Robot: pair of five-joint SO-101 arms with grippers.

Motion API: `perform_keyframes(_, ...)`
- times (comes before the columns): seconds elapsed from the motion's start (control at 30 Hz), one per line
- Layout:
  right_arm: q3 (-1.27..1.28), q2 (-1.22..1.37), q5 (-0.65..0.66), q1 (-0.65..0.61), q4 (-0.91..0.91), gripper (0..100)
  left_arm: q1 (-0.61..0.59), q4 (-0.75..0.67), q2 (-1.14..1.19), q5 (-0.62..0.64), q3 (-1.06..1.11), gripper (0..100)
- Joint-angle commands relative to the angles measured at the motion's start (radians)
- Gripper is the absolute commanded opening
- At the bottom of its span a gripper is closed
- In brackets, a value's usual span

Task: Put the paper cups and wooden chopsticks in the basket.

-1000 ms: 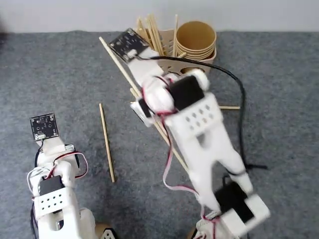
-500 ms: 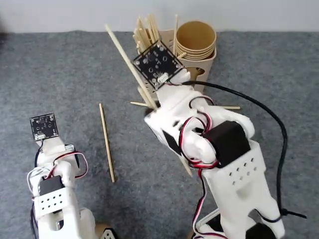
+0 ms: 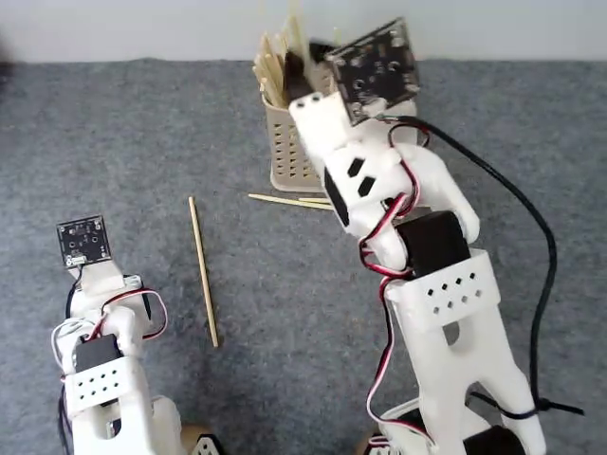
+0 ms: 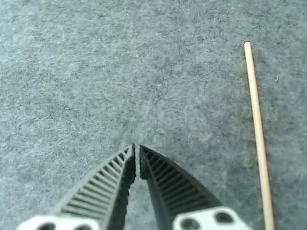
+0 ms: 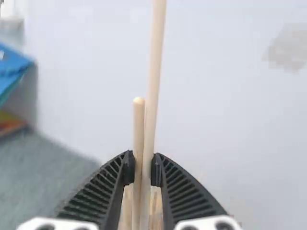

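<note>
Right wrist view: two wooden chopsticks [image 5: 154,72] are gripped upright by the right tool [image 5: 142,163], its jaws clamped narrowly on them. High view: they are held over the rim of the basket [image 3: 289,161], presumably so they can be dropped in among the standing sticks [image 3: 270,68] already gathered there. Two more chopsticks [image 3: 289,200] lie just beside the basket's foot. A single chopstick [image 3: 203,270] lies farther from the basket, near the left tool [image 4: 136,160], which is closed on nothing above the desk [image 3: 142,142].
</note>
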Motion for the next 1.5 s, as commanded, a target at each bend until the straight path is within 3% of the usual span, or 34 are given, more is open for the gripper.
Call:
perform_keyframes(0.0, -0.008, -0.030, -0.041, 0.024, -0.188, 0.8, -0.003, -0.023, -0.018, -0.015, -0.010, 2)
perform_keyframes(0.4, -0.009, 0.197, -0.046, 0.074, -0.383, 0.8, -0.003, -0.023, -0.018, -0.015, -0.010, 2)
perform_keyframes(0.87, -0.005, 0.478, -0.051, 0.105, -0.377, 3.0, -0.003, -0.023, -0.018, -0.015, -0.010, 2)
perform_keyframes(1.07, -0.009, 0.472, -0.051, 0.102, -0.297, 21.2, -0.003, -0.023, -0.018, -0.015, -0.010, 2)
perform_keyframes(1.23, -0.011, 0.360, -0.087, 0.102, -0.140, 20.6, -0.003, -0.023, -0.018, -0.015, -0.010, 2)
perform_keyframes(1.47, -0.012, 0.120, -0.104, 0.105, 0.302, 20.6, -0.003, -0.023, -0.018, -0.015, -0.010, 2)
